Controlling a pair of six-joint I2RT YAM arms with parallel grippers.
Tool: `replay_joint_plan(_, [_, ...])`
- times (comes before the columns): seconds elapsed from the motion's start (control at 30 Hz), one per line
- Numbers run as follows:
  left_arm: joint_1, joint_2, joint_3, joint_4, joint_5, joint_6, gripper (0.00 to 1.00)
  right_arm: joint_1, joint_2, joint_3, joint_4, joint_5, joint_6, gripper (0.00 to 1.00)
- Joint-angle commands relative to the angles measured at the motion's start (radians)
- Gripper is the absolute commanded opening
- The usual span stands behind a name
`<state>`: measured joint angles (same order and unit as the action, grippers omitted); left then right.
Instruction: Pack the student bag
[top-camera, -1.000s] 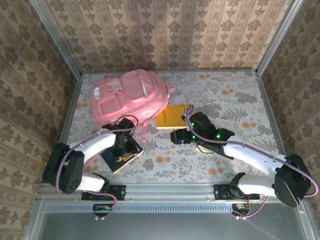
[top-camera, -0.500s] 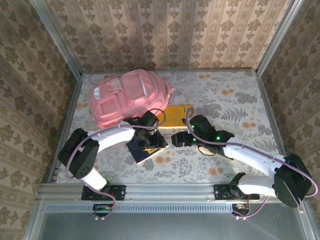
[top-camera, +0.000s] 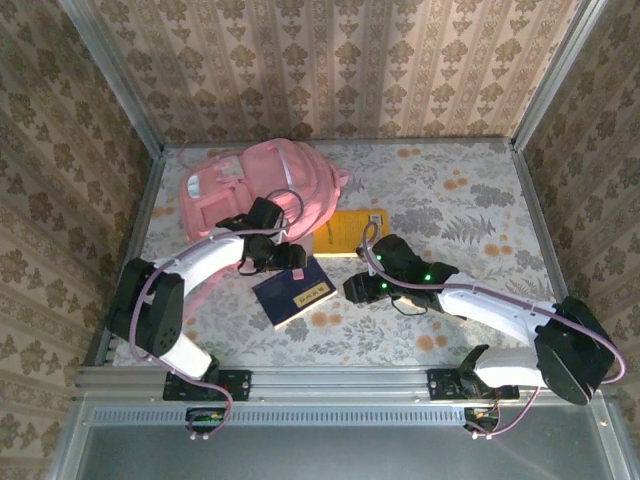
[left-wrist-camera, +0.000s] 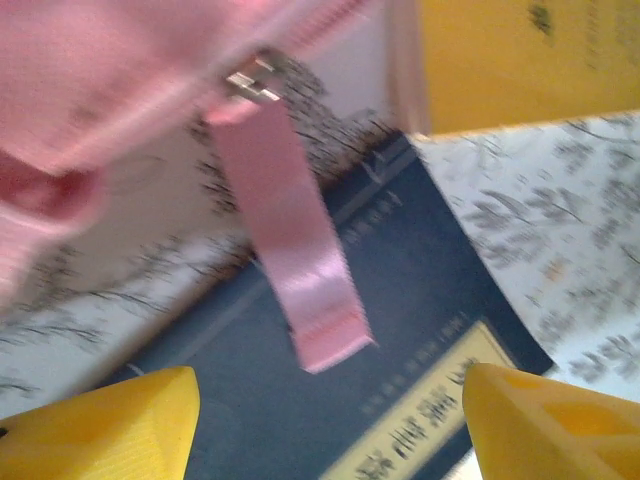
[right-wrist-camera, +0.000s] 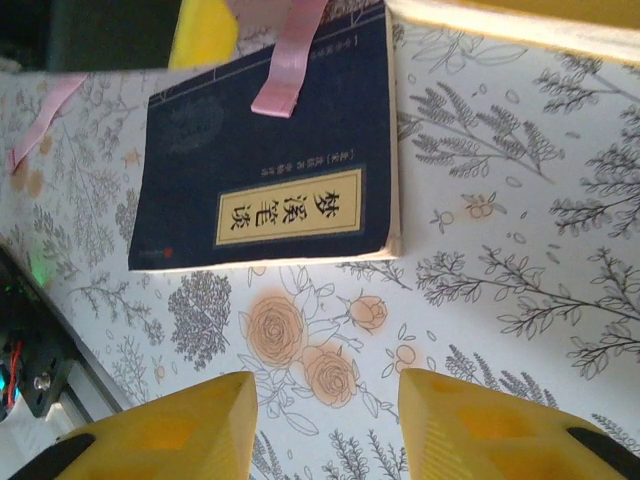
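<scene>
Two robot arms extend over a floral-patterned worktop (top-camera: 450, 200) inside a wallpapered enclosure. The student bag (top-camera: 258, 190), a large soft pink backpack with paler front pockets, lies at the far left of the worktop, near the back wall. Just in front of it, a dark blue book (top-camera: 293, 291) with a cream title label lies flat and slightly turned. A yellow book (top-camera: 352, 232) lies just beside its far right corner. A pink strap (left-wrist-camera: 295, 270) from the bag hangs across the far end of the blue book. The left end effector (left-wrist-camera: 330, 440) hovers over that end of the book, between bag and book, its yellow fingers spread wide and released. The right end effector (right-wrist-camera: 325, 430) sits just right of the blue book, low over bare worktop, its fingers parted and grasping nothing.
</scene>
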<state>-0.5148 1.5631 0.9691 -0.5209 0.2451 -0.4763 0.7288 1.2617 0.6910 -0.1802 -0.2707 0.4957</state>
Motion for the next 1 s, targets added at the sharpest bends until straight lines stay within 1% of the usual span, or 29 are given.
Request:
replay_joint_plan(0.0, [0.012, 0.019, -0.031, 0.029, -0.101, 0.034, 0.72, 0.007, 0.007, 0.002, 0.009, -0.030, -0.017, 0.45])
replay_joint_plan(0.07, [0.012, 0.032, -0.040, 0.035, -0.109, 0.029, 0.72, 0.008, 0.013, 0.009, -0.006, -0.027, -0.023, 0.47])
replay_joint_plan(0.2, [-0.006, 0.063, -0.052, 0.034, -0.064, 0.025, 0.71, 0.011, 0.027, 0.013, -0.022, -0.030, -0.029, 0.49])
replay_joint_plan(0.37, [-0.042, 0.070, -0.065, 0.016, -0.123, 0.024, 0.71, 0.026, 0.047, 0.022, -0.038, -0.038, -0.038, 0.50])
replay_joint_plan(0.5, [-0.051, 0.088, -0.066, 0.009, -0.119, 0.024, 0.71, 0.034, 0.054, 0.024, -0.038, -0.040, -0.040, 0.50])
replay_joint_plan(0.67, [-0.090, 0.087, -0.079, 0.004, -0.063, 0.011, 0.71, 0.037, 0.054, 0.028, -0.052, -0.041, -0.044, 0.52])
replay_joint_plan(0.83, [-0.143, 0.057, -0.110, -0.013, -0.022, -0.018, 0.71, 0.038, 0.055, 0.027, -0.074, -0.031, -0.046, 0.54])
replay_joint_plan(0.97, [-0.158, 0.019, -0.149, 0.009, 0.047, -0.062, 0.71, 0.037, 0.063, 0.023, -0.088, -0.028, -0.035, 0.55])
